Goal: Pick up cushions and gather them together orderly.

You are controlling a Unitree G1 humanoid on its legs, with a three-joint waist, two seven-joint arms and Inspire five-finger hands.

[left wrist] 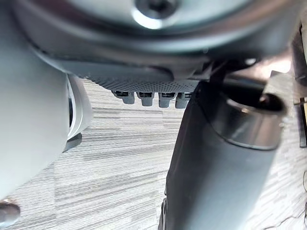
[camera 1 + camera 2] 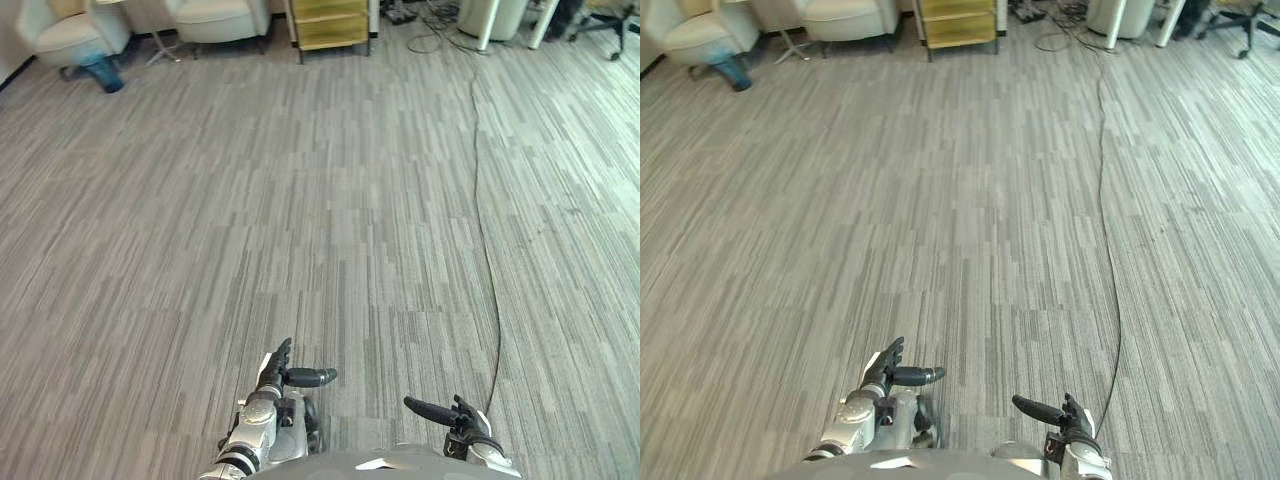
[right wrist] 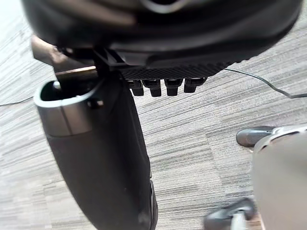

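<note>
My left hand [image 2: 281, 374] hangs low at the bottom of the eye views, fingers straight and thumb stretched out sideways, holding nothing. My right hand [image 2: 457, 415] is beside it at the lower right, also open with its thumb pointing inward. Both hover over bare grey striped carpet [image 2: 320, 220]. In the left wrist view the thumb [image 1: 216, 182] stands out from a row of straight fingers [image 1: 148, 97] above the carpet. The right wrist view shows the same pose, thumb [image 3: 105, 163] beside the fingers [image 3: 165, 86], with nothing in the hand.
Two white armchairs [image 2: 70, 35] [image 2: 215, 20] stand along the far wall at the upper left, with a blue object [image 2: 103, 73] on the floor by the first. A yellow wooden cabinet [image 2: 330, 22] is beside them. White table legs [image 2: 490, 25] and an office chair [image 2: 605, 20] are far right.
</note>
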